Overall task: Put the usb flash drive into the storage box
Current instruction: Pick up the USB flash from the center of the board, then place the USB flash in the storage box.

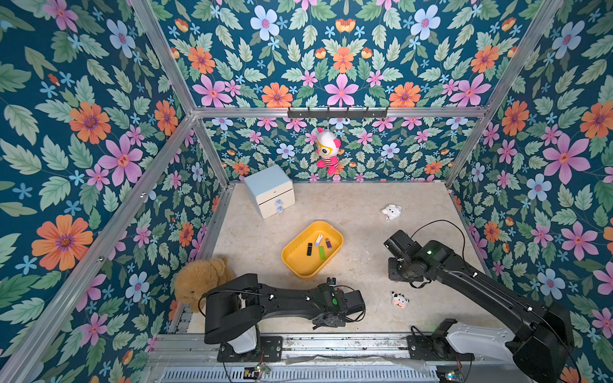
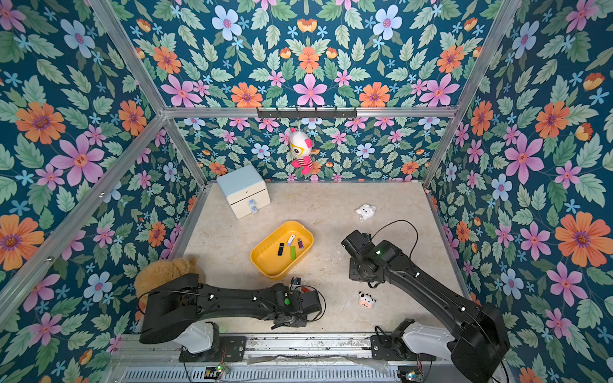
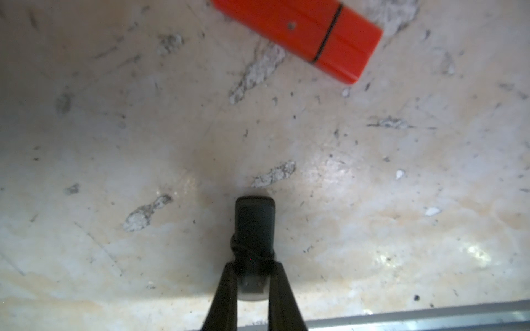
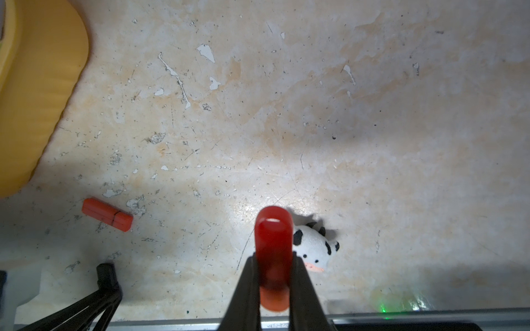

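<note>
Both jaws clamped on drives.
We saw the left gripper [image 3: 252, 266] grasp a black drive [image 3: 253, 223] by the worktop's [image 1: 365, 205] front edge, the right gripper [image 4: 274, 260] a red drive [image 4: 274, 235]; the box [image 1: 300, 262] sat mid-worktop.

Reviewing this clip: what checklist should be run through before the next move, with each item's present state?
1. Left gripper shut on the dark flash drive: ok.
2. Right gripper shut on the red flash drive: ok.
3. Storage box has bare floor left for more drives: ok.
4. Orange flash drive inside the box: not ok, it lies on the table outside it.
5. Dark flash drive lifted off the table: cannot tell.
</note>
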`<action>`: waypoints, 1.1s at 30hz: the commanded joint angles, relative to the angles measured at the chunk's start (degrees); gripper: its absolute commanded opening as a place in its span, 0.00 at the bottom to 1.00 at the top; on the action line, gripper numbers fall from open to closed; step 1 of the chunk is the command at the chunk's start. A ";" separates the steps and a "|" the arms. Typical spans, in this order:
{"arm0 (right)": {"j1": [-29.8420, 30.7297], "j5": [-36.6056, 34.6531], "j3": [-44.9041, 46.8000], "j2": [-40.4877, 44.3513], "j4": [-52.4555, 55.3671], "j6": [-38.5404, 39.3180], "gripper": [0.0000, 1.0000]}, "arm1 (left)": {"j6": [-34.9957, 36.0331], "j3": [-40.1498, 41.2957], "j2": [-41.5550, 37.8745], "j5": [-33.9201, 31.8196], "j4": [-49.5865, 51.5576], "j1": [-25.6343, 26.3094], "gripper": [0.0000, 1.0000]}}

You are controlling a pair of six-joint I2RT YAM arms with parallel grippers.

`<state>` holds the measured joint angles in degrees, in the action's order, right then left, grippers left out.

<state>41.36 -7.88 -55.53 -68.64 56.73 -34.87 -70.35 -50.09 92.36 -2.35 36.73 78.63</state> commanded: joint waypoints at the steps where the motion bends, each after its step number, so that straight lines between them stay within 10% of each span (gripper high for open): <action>1: 0.03 0.20 -0.13 -0.16 -0.60 0.17 0.00 | -0.05 0.76 0.46 0.42 -1.57 -0.06 0.05; 22: 0.05 0.35 -0.67 -0.79 -1.07 0.24 0.00 | 4.68 -7.28 -2.07 -4.09 9.10 -2.54 0.00; 33: 0.02 0.55 -6.24 -5.23 -1.43 1.92 0.00 | 21.53 -14.10 -13.85 -8.29 19.60 -24.03 0.00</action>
<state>41.36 -7.27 -60.23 -73.06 55.46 -33.89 -56.10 -62.59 79.29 -8.32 51.75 58.13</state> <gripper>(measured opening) 0.157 0.209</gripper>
